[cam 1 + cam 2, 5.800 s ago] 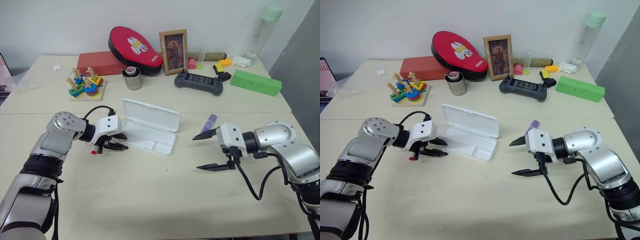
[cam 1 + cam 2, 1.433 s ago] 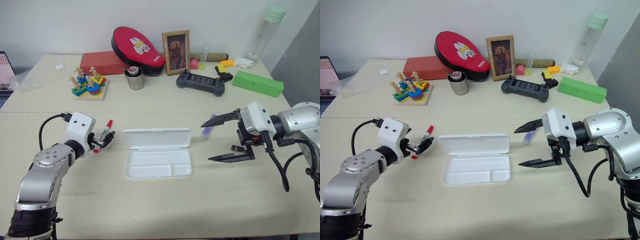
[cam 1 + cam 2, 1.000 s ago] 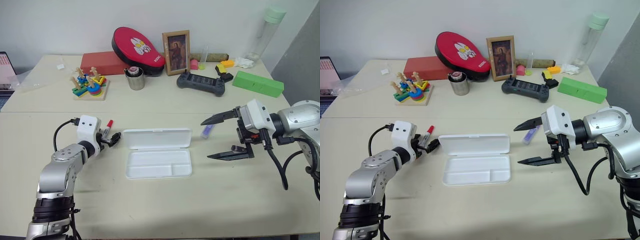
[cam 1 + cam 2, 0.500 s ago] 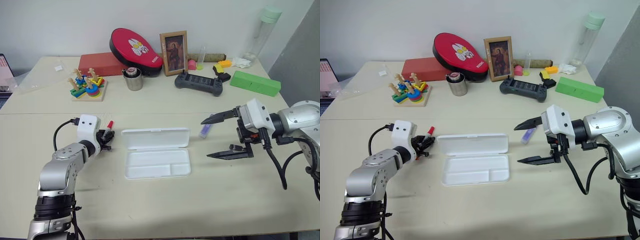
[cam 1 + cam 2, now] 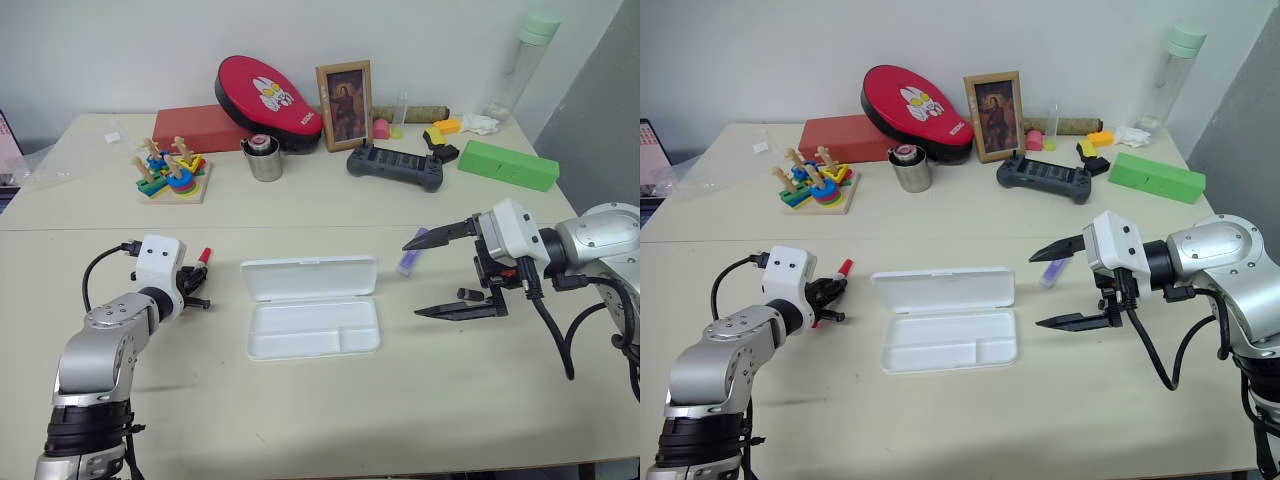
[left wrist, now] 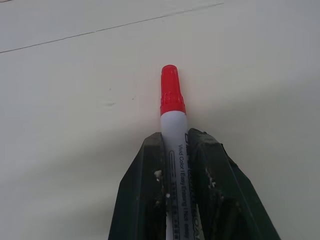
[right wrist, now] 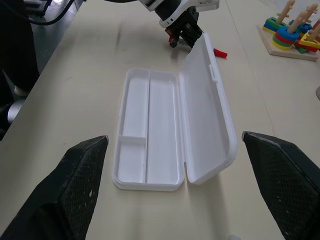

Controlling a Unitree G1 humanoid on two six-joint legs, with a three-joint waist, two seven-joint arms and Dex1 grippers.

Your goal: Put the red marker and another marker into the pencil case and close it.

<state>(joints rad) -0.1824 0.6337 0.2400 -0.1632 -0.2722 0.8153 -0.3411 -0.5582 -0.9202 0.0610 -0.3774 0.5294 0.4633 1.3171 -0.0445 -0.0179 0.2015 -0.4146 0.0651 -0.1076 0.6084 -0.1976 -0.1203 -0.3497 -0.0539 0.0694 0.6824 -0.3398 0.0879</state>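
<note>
While my left gripper [image 6: 175,150] is clamped on the red marker [image 6: 173,125], cap pointing out past the fingertips, it sits to the left of the open pencil case [image 5: 312,325] on the surface [image 5: 300,410]. My right gripper [image 5: 440,272] hangs wide apart on the case's other side, with the purple marker [image 5: 410,259] lying beside its upper finger.

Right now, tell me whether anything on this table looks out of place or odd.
Nothing looks spilled or broken. The flat white plastic pencil case lies open with its tray bare. The short lavender marker lies loose on the table beyond the right gripper. The left gripper clamps the red-capped white marker.
</note>
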